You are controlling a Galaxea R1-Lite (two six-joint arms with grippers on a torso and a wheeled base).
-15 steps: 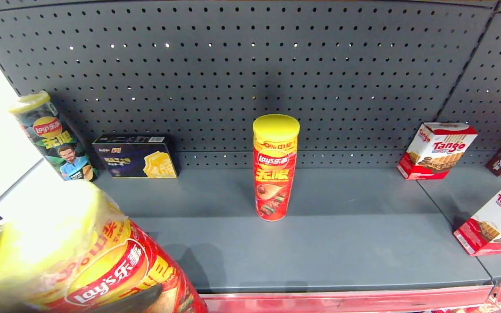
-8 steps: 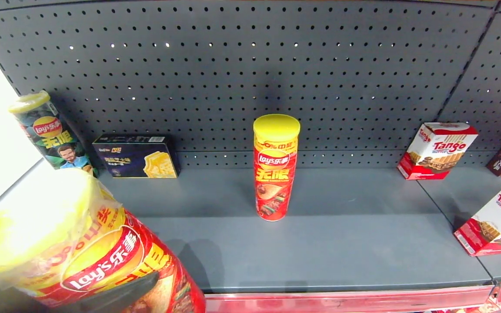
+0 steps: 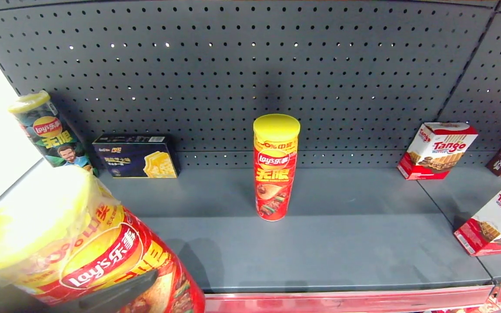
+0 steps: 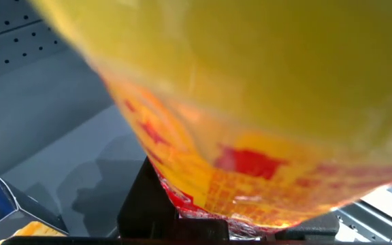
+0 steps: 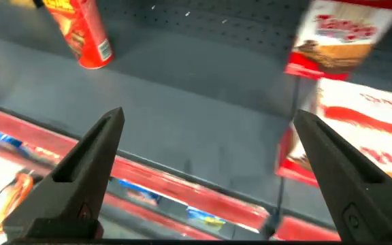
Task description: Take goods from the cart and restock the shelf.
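Left of the standing red chip can [image 3: 276, 167] and nearer to me, my left gripper [image 3: 120, 282] is clamping a second chip can [image 3: 72, 248] around its body. That can is tilting, and its yellow lid, under crinkled clear wrap, is leaning away from the standing one. The standing can is sitting upright about mid-depth on the grey shelf [image 3: 342, 243], a smooth matt board that is running forward to a glossy red price rail [image 3: 346, 300] in front of it. Behind that can a dark perforated back panel [image 3: 250, 78] is rising, its holes in even rows. Far left of the can, against the panel, a dark green chip tube [image 3: 46, 134] is standing beside a flat navy box [image 3: 137, 156]. Right of it, well apart, red-and-white wafer boxes [image 3: 439, 150] are resting askew. My right gripper [image 5: 209, 119] is hovering off the rail, right of the can, its black tapered fingers spread wide with nothing between them.
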